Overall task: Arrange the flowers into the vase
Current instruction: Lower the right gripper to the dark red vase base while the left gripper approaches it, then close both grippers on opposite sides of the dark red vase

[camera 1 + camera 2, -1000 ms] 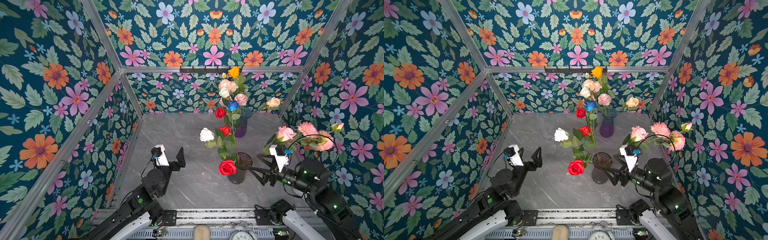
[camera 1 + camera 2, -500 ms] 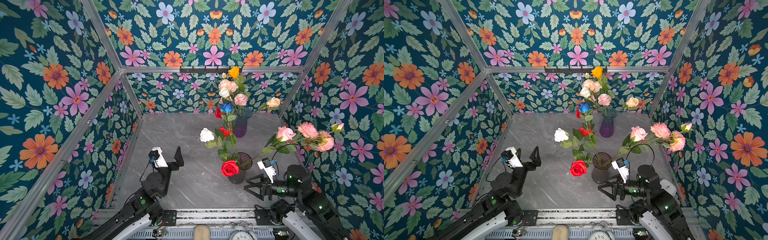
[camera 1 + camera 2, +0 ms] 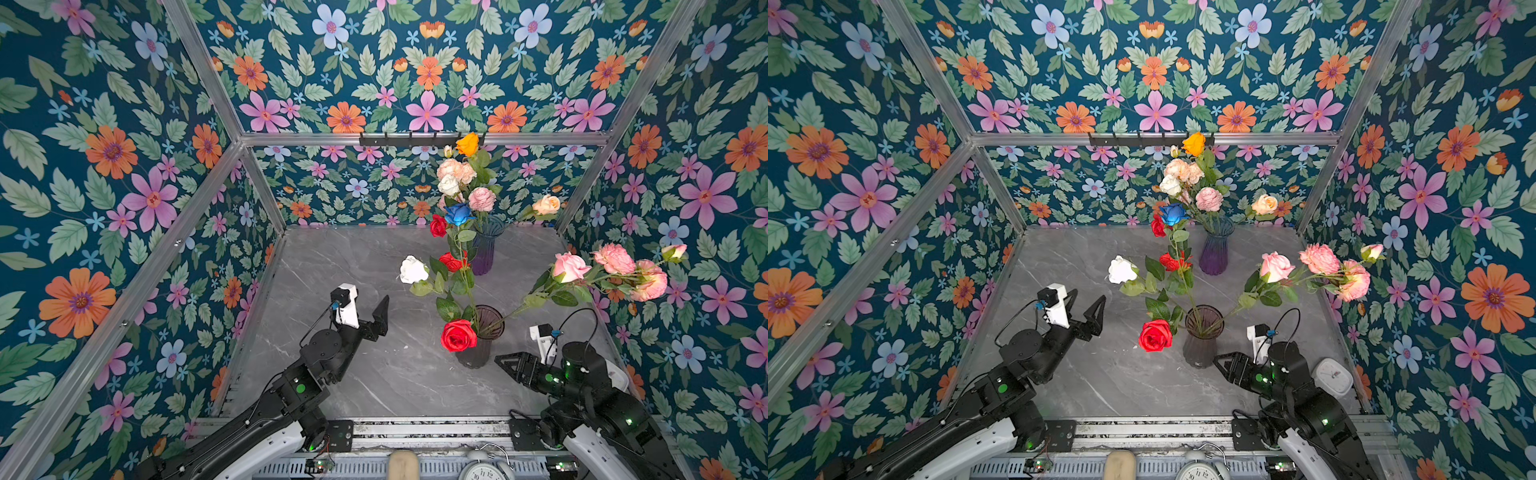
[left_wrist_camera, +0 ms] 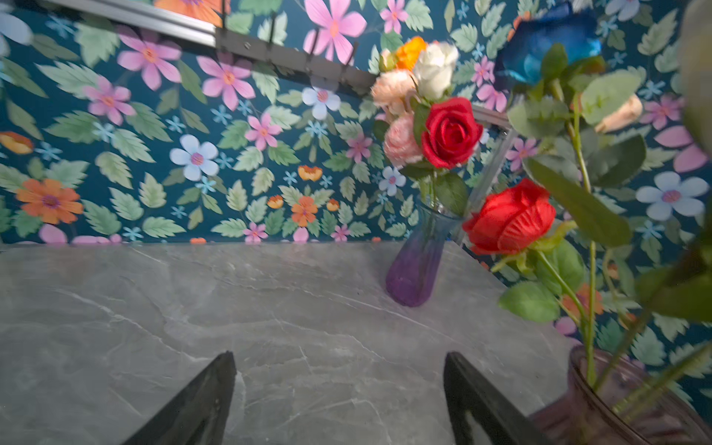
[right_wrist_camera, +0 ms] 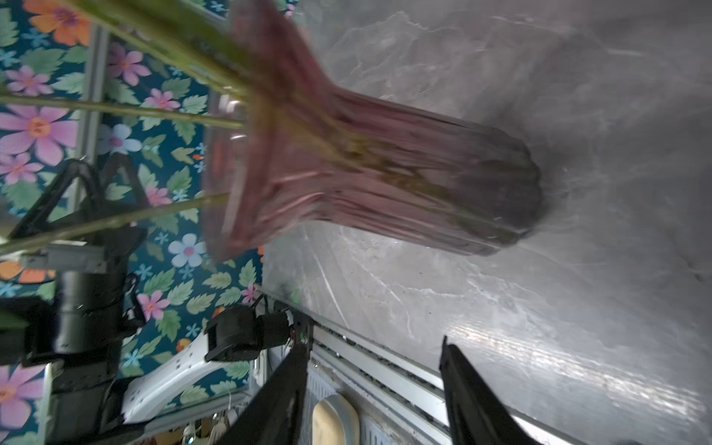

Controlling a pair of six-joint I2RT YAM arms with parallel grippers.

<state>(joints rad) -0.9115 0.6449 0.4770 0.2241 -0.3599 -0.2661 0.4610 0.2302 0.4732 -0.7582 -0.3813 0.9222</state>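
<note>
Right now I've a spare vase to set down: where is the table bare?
Bare: far-left tabletop, between left wall and purple vase; near middle, between left gripper and dark vase. Crowded: around that vase, under its leaning flowers, by the right gripper.

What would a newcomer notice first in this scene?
Loud floral wallpaper covers every wall. Against it, flowers stand tall in a purple vase at the back, and more spread from a smoky vase near the front, with a red rose hanging low by its rim and pink blooms leaning far right. The left gripper and right gripper sit open and empty on either side of it.
</note>
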